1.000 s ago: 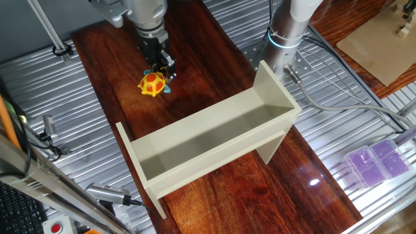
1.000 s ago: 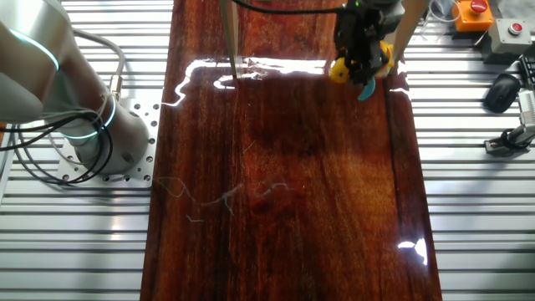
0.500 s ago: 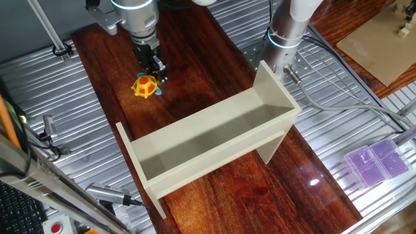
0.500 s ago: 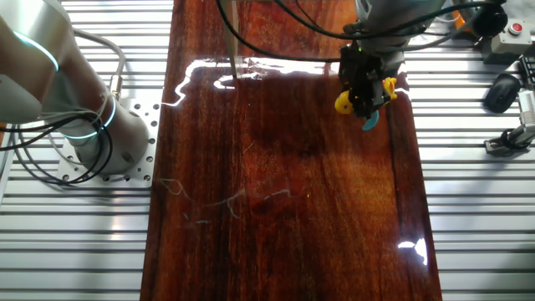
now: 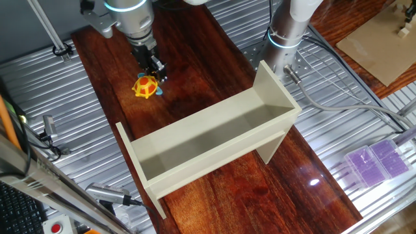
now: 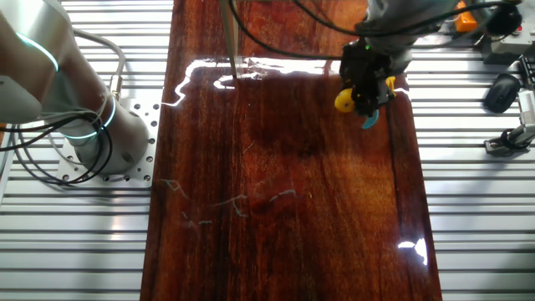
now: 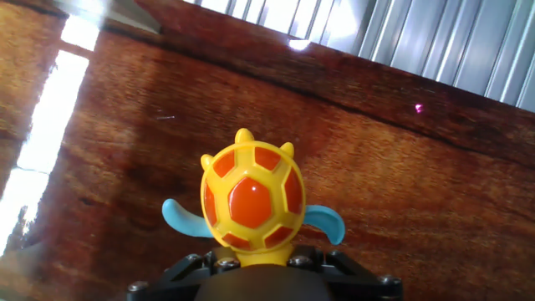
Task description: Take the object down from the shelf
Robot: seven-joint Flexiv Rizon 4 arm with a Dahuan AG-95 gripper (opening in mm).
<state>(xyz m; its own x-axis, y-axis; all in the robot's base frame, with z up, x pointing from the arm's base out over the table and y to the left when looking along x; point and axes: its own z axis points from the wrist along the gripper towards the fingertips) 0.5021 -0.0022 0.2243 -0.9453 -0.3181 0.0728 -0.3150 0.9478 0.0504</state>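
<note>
Toy turtle [image 5: 146, 86] is held in the gripper above the dark wood surface [image 5: 214, 52], off the shelf [image 5: 208, 140] and well apart from it, toward the far end of the board. Shell orange-red w/ yellow ribs, blue flippers sticking out both sides [image 7: 247, 199]; yellow head showing in the other fixed view [image 6: 343, 102].

End effector [image 5: 155, 67] is hanging right at the turtle's head. Hand view: black finger parts at bottom edge, just under the shell. Clamped on the toy.

Shelf is standing upright on the surface, trough unoccupied, taller flat end panels at each end.

Surface: glossy reddish-brown wood, strong glare streaks. Ribbed metal base [image 5: 39, 91] is running on both sides of it. Arm base [image 6: 50, 92] w/ cables is sitting beside the board. Purple boxes [image 5: 376, 161] near one corner; red button unit [image 6: 478, 12] and a black mouse-like item [image 6: 501, 89] at the other side.

Hidden/unclear: in the other fixed view only a thin edge of the shelf [image 6: 231, 38] is showing at top; the turtle's shell is mostly behind the end effector there.
</note>
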